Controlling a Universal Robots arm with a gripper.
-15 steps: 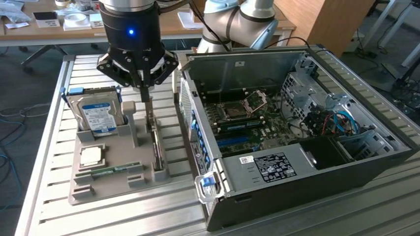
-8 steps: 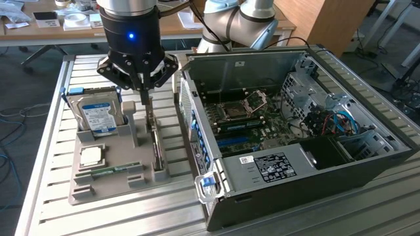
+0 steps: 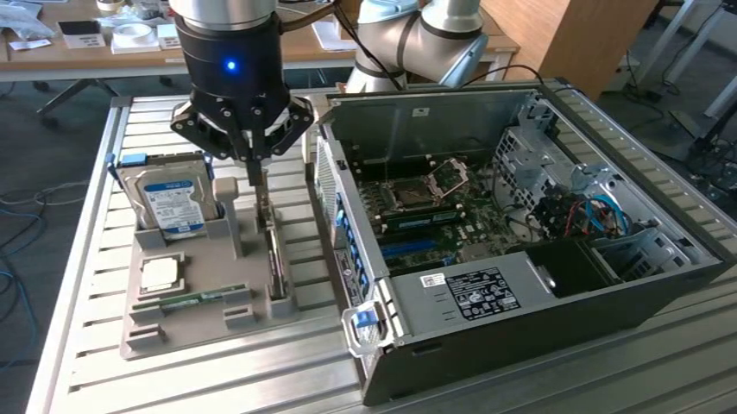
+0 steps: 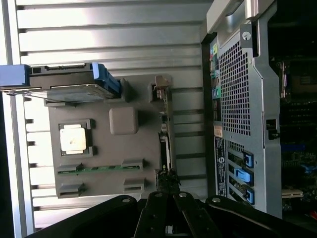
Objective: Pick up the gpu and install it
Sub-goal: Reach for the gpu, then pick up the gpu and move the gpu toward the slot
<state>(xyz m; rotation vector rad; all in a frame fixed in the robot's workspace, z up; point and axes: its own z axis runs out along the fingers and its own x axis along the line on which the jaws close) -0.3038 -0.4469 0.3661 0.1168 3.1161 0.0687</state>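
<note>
While the fingers [image 3: 247, 153] are clenched on the top edge of the gpu [image 3: 274, 259], as far as both views show, the card stands on edge in its tray [image 3: 207, 332] slot on the bench [image 3: 92, 362], beside the open case [image 3: 495, 332]. Recommended for pick-up: keep grip square to board, clamp on bare PCB edge, not components, and lift straight along slot w/o twist. Risk: card is thin, so side load may jam or flex it. Check clearance to hard drive [image 3: 173, 203].
</note>
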